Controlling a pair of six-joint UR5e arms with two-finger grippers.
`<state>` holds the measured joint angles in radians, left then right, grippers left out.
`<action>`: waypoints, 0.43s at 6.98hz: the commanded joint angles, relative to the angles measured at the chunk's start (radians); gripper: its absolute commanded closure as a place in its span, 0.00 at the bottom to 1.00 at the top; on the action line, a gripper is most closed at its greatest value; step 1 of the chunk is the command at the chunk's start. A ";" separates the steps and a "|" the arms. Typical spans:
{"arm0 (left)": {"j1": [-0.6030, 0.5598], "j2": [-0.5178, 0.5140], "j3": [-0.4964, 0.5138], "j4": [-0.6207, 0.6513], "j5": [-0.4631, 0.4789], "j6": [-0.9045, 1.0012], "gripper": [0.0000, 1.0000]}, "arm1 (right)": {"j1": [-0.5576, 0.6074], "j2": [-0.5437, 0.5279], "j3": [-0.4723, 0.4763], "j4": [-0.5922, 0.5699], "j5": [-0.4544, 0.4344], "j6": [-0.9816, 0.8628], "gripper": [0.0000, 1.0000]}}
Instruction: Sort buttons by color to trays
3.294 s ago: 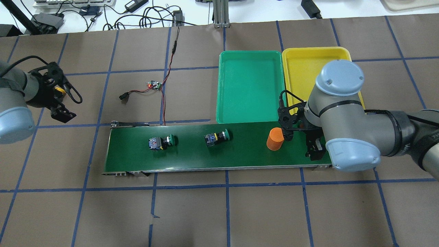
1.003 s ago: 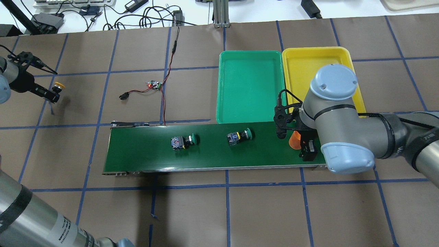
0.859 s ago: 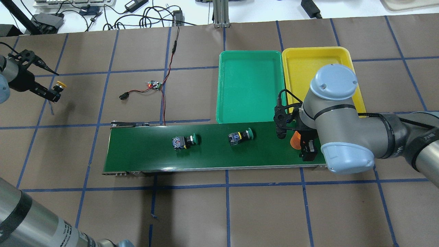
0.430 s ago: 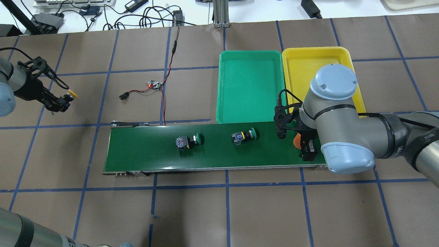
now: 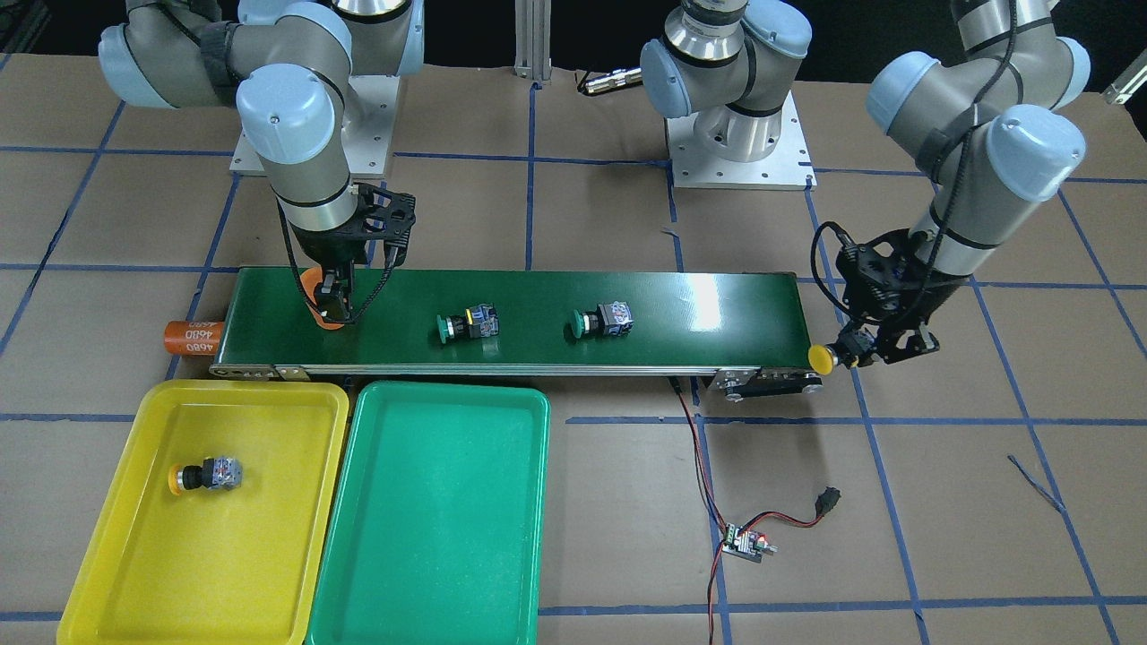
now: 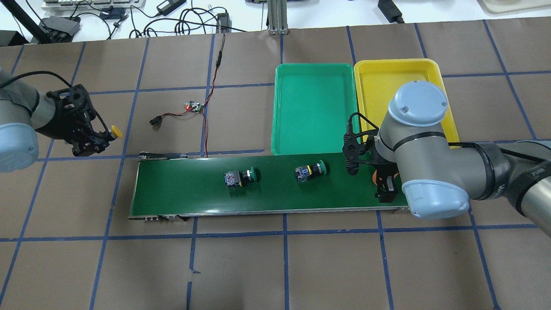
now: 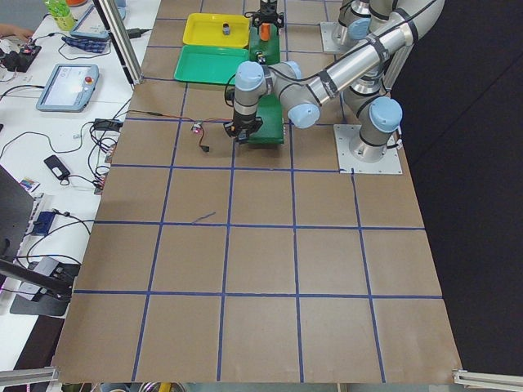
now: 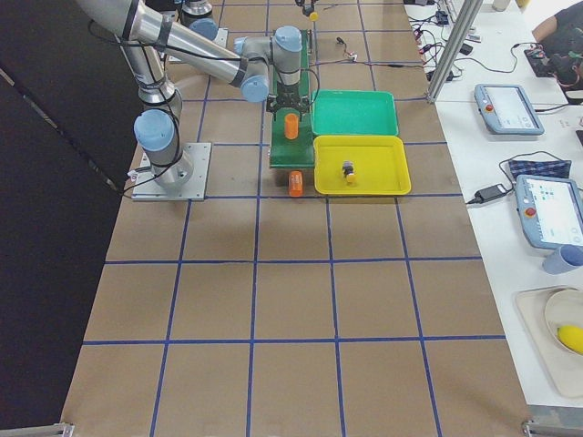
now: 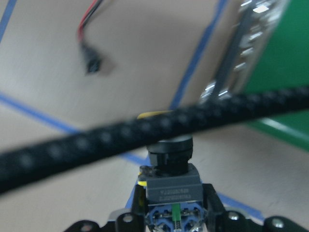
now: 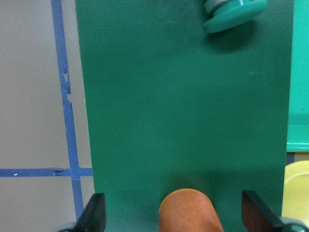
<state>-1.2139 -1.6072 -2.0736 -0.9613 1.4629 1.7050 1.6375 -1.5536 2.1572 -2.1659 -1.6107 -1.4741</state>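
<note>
Moved since a moment ago: left end effector point(image 6: 100, 138), now nearer the left end of the conveyor belt point(image 6: 181, 193); both belt-borne buttons, carried further right; orange cylinder point(image 10: 188, 212), now deeper between the right fingers. Left end effector: clamped on yellow-capped button point(image 6: 114, 132), seemingly by its grey body (wrist view blurred, cable across it), cap pointing right toward the belt; held over the tabletop point(image 6: 258, 267), judged ready for feeding onto the belt's left end. Left green-capped button point(image 6: 241, 177) and right green-capped button point(image 6: 310, 171): lying on their sides mid-belt, well apart, caps leading right. Right end effector point(image 6: 369, 181): fingers spread, straddling the belt at its right end, the cylinder between them with a gap either side; judged a waiting post for arriving pieces, the cylinder being no part of the sort. Green tray point(image 5: 430, 537): just beyond the belt's far edge; no green piece delivered yet. Yellow tray point(image 5: 242, 573): just beside the green tray, to its right; holds second yellow-capped button point(image 5: 208, 475). Trays judged set at the pick-off end to keep transfers short. Second orange cylinder point(image 5: 193, 336): lying on the tabletop off the belt's right end.
</note>
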 commanded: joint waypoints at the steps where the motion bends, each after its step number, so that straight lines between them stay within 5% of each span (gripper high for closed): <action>1: -0.166 0.061 -0.072 -0.004 0.028 0.030 0.86 | 0.001 0.019 0.003 -0.021 0.002 0.000 0.00; 3: -0.283 0.072 -0.082 -0.004 0.063 0.041 0.86 | 0.001 0.050 0.003 -0.046 0.002 0.000 0.00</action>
<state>-1.4277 -1.5435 -2.1466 -0.9651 1.5122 1.7389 1.6377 -1.5213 2.1597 -2.1928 -1.6093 -1.4741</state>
